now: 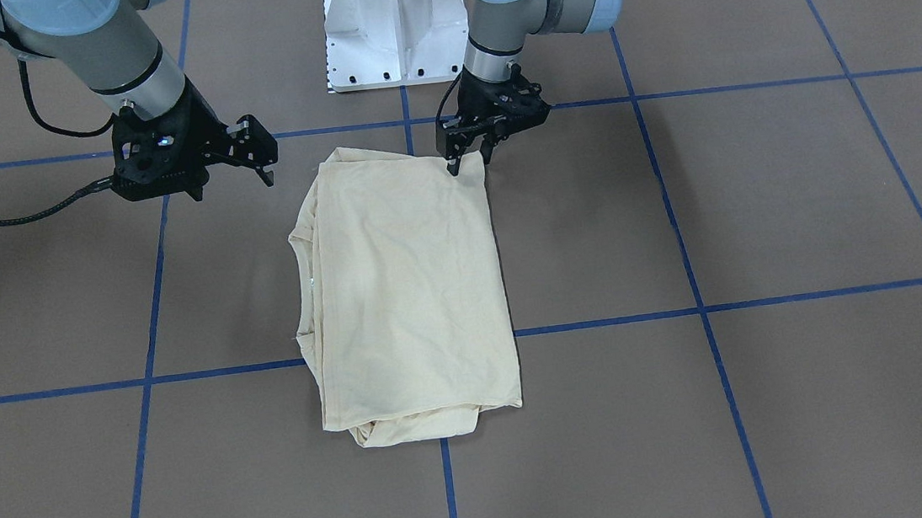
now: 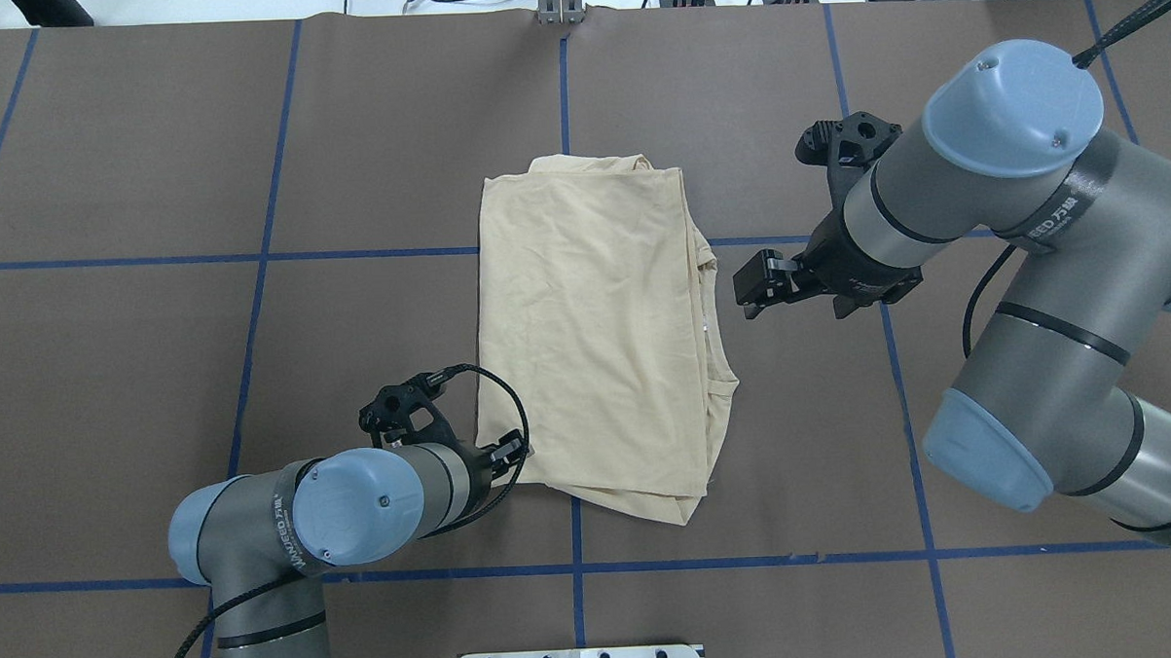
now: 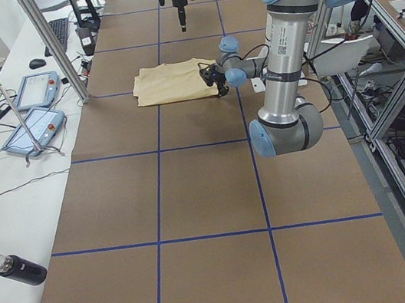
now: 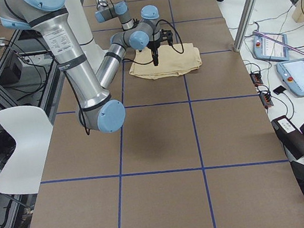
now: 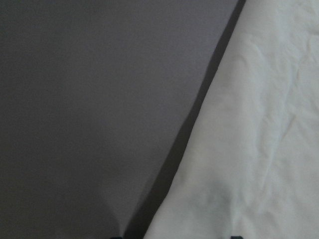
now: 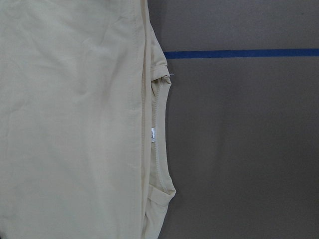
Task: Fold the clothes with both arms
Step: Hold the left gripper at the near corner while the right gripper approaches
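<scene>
Straddling the shirt's (image 1: 414, 297) edge at the corner nearest the robot, the left pincer (image 1: 469, 161) stands spread, while the right pincer (image 2: 746, 289), also spread, hangs apart beside the collar, the folded shirt lying flat mid-worktop (image 1: 760, 205) across a blue line (image 1: 769, 298).
</scene>
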`<state>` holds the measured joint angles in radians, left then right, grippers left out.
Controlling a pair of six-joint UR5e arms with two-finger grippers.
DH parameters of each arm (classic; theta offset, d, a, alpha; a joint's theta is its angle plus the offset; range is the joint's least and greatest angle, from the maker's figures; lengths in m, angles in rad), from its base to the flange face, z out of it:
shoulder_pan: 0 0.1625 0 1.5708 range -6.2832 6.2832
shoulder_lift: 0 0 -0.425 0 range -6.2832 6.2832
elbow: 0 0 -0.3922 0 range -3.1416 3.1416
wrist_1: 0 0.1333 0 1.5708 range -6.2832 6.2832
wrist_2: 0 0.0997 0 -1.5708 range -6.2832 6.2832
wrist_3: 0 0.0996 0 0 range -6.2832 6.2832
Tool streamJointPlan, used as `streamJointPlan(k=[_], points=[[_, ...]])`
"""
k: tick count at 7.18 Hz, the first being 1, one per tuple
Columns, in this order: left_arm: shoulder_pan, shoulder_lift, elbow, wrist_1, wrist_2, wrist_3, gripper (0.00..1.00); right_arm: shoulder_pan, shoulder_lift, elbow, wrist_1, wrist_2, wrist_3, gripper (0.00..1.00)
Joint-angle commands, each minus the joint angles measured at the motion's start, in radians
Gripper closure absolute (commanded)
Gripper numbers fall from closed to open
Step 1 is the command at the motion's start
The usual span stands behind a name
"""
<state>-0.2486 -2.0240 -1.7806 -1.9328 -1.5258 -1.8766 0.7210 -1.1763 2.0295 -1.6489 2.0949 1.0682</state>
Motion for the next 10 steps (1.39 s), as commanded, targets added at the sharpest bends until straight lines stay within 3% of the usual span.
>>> streamJointPlan(k=[1, 3, 4, 6, 8, 10], points=[[0.000, -0.001, -0.010, 0.008, -0.002, 0.001, 0.68, 0.000, -0.005, 0.000, 0.001, 0.001, -0.002, 0.00], [0.000, -0.002, -0.016, 0.015, -0.004, 0.001, 0.94, 0.000, -0.005, -0.002, 0.000, -0.001, -0.002, 0.00], [-0.001, -0.002, -0.017, 0.015, -0.004, 0.001, 1.00, 0.000, -0.006, 0.000, 0.000, -0.001, -0.001, 0.00], [-0.003, -0.001, -0.043, 0.015, -0.007, 0.001, 1.00, -0.018, -0.003, 0.003, 0.001, 0.001, 0.056, 0.00], [-0.003, -0.002, -0.074, 0.049, -0.008, 0.001, 1.00, -0.092, 0.027, 0.006, 0.003, -0.012, 0.279, 0.00], [-0.008, -0.001, -0.074, 0.049, -0.008, 0.001, 1.00, -0.241, 0.066, -0.005, 0.021, -0.169, 0.608, 0.00]])
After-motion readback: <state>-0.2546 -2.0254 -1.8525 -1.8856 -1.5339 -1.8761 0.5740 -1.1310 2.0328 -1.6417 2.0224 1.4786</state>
